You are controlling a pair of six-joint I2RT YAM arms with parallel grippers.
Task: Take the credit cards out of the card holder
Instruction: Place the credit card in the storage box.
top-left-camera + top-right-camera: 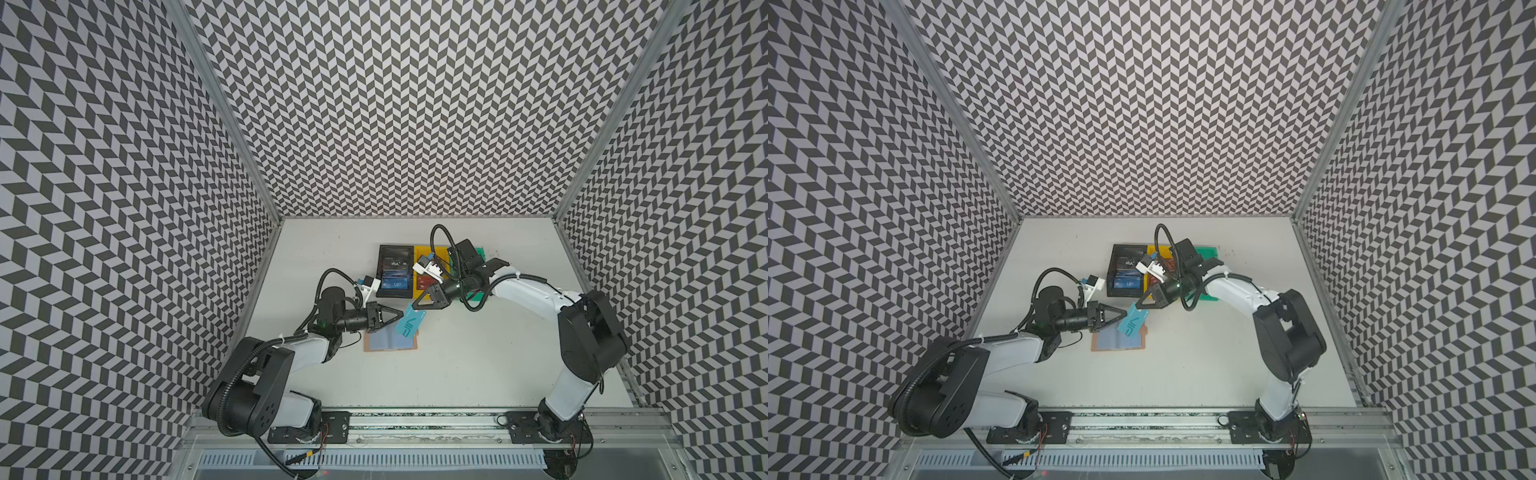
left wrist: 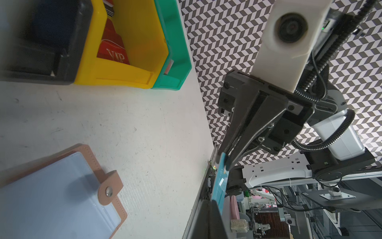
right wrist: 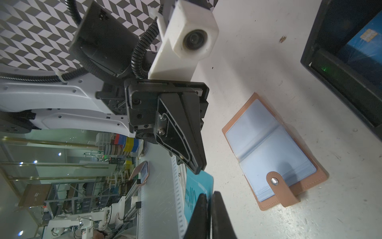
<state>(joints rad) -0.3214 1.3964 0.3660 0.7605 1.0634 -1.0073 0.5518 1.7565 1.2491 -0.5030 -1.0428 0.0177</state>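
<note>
A teal credit card with "VIP" lettering hangs tilted just above the card holder, which lies open on the table, tan with pale blue sleeves. My left gripper is shut on one end of the teal card. My right gripper is closing on the same end of that card. The sleeves that show on the card holder look empty, and its snap tab lies loose.
Three bins stand side by side behind the grippers. The black bin holds blue credit cards. Red cards lie in the yellow bin. The green bin is mostly hidden behind my right arm in both top views.
</note>
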